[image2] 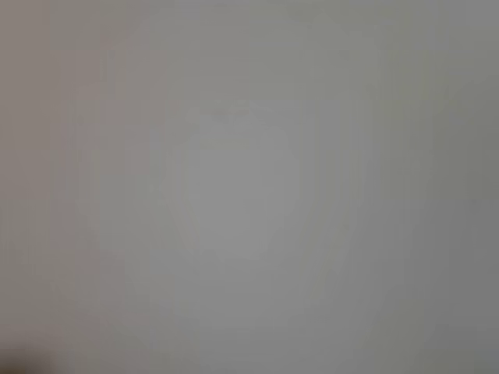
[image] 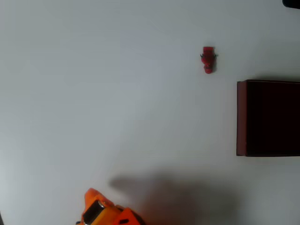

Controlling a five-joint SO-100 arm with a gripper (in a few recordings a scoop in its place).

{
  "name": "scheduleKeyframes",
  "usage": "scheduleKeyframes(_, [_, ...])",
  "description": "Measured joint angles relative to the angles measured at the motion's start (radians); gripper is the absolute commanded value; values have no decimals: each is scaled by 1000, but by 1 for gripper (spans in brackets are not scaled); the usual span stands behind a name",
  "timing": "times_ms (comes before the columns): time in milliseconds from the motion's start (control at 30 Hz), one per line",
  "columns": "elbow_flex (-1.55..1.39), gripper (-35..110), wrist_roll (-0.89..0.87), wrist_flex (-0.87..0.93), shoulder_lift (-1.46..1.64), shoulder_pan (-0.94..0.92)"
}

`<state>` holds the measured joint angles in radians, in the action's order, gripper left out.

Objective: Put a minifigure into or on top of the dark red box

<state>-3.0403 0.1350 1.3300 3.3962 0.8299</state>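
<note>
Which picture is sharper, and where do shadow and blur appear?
Overhead view: sharper, evenly lit; the minifigure and dark red box show crisp edges, and a soft grey shadow spreads beside the orange arm on the table. Wrist view: a featureless, defocused grey blur, darker at its left edge.

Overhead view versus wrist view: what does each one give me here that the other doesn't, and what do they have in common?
The overhead view alone gives the scene's contents: the minifigure lying on the white table, apart from the dark red box at the right edge, and the orange arm at the bottom edge with its shadow beside it. The wrist view alone adds nothing distinct, just a blurred pale grey field. Shared: probably the same plain pale table surface, though the wrist view is too blurred to tell.
</note>
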Motion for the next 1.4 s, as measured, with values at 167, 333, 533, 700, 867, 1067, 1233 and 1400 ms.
scheduleKeyframes(167, [0, 0, 0, 0, 0, -5])
scheduleKeyframes(333, [0, 0, 0, 0, 0, -5])
scheduleKeyframes(533, [0, 0, 0, 0, 0, -5])
scheduleKeyframes(700, [0, 0, 0, 0, 0, -5])
scheduleKeyframes(867, [5, 0, -92, -25, 0, -23])
scheduleKeyframes(1067, [103, 0, -460, -8, 0, -71])
scheduleKeyframes(1233, [167, 1, -796, -84, -12, -124])
scheduleKeyframes(1400, [334, 3, -1020, -63, -229, -295])
